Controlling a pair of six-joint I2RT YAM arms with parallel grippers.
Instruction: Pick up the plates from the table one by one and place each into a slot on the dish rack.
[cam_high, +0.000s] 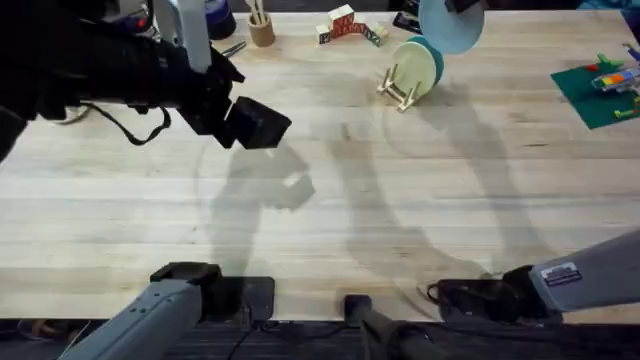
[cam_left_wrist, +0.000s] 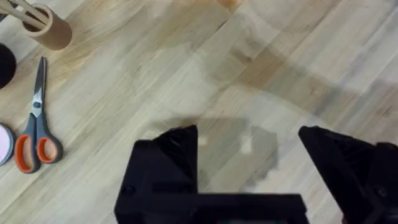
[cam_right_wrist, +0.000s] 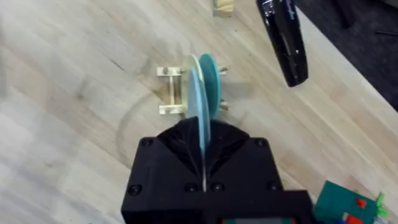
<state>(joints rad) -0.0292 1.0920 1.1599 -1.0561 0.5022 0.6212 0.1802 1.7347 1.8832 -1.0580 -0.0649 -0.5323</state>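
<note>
Our right fingers (cam_right_wrist: 202, 163) pinch the pale blue plate (cam_right_wrist: 194, 106) edge-on, the dish rack (cam_right_wrist: 177, 92) just beyond them; left fingers (cam_left_wrist: 249, 158) spread over the desk (cam_left_wrist: 280, 68). We read no writing.

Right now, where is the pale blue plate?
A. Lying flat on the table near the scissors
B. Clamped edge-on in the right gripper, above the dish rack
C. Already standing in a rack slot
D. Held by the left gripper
B: the right gripper is shut on the pale blue plate, held edge-on over the dish rack, where the cream plate already stands.
</note>
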